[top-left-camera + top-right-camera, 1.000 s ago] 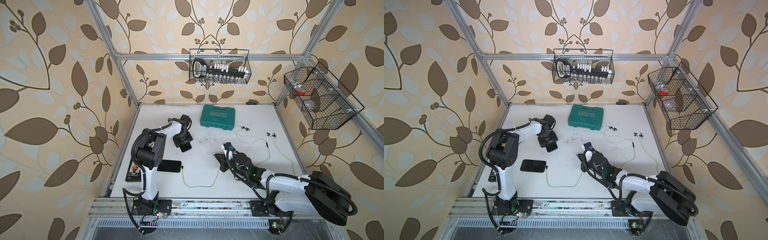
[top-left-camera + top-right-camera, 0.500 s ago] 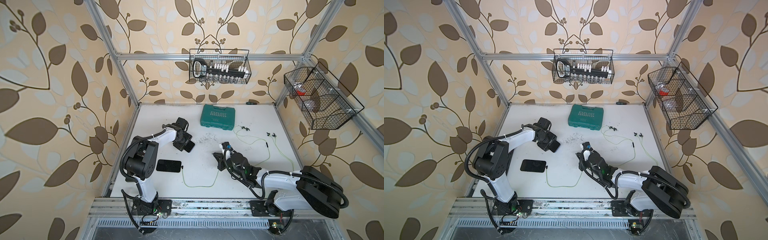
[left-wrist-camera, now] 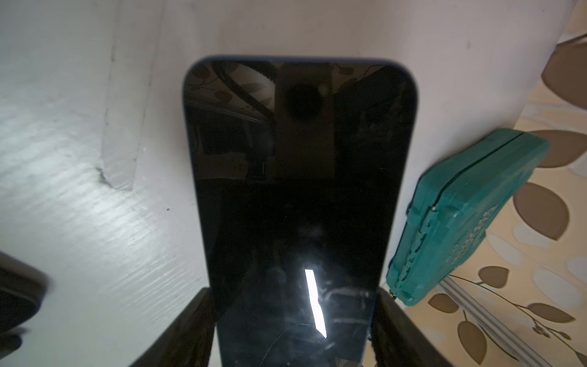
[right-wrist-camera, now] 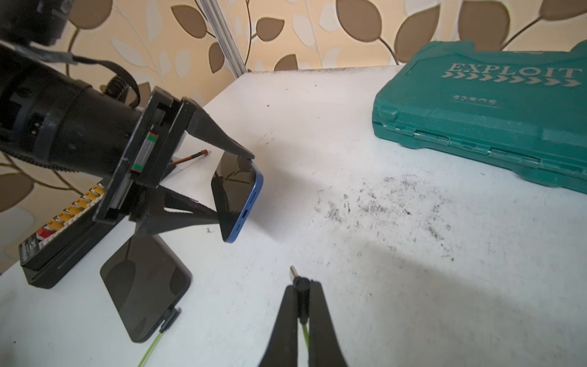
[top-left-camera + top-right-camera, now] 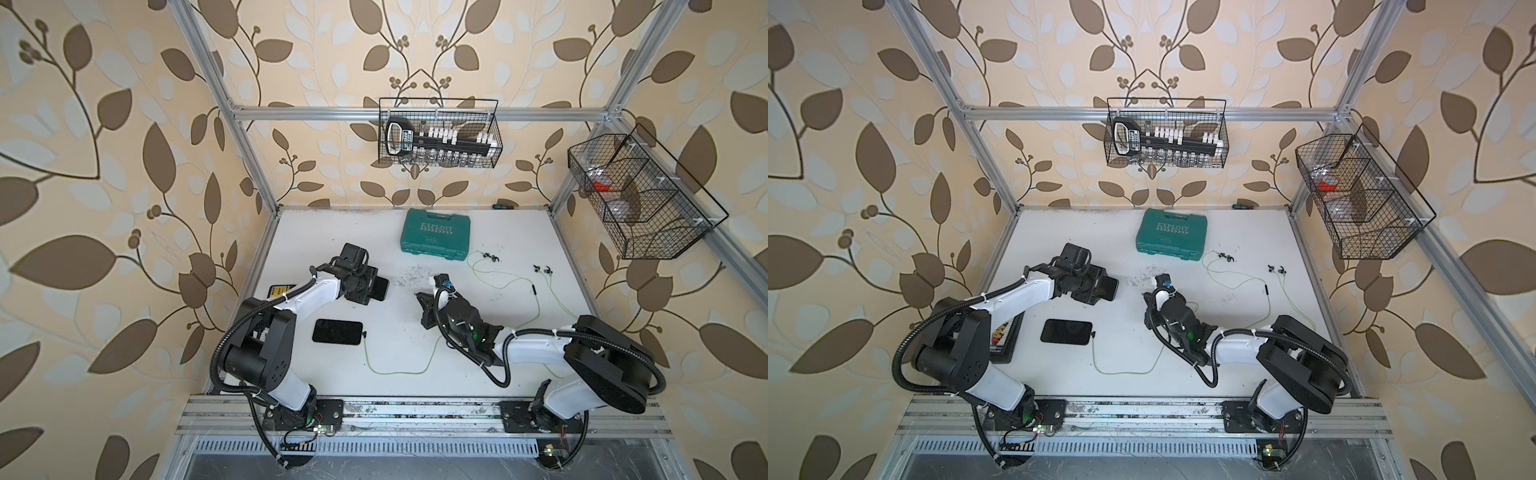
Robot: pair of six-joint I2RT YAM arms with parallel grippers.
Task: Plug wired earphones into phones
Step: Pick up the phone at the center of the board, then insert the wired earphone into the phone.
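While toolbox's (image 5: 436, 235) shut, bskt (image 5: 436, 99) holds sockets (image 5: 440, 157).

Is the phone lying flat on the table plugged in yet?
Plugged in: the flat phone has a black plug in its short edge, a yellow-green cable trailing off.

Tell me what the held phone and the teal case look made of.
Held phone: likely glass front, glossy, since it mirrors the room; blue rim looks like satin metal, possibly plastic. Teal case: moulded plastic, matte, with raised lettering and moulded hinges.

One phone (image 3: 298, 190) runs off the left wrist view's edge.
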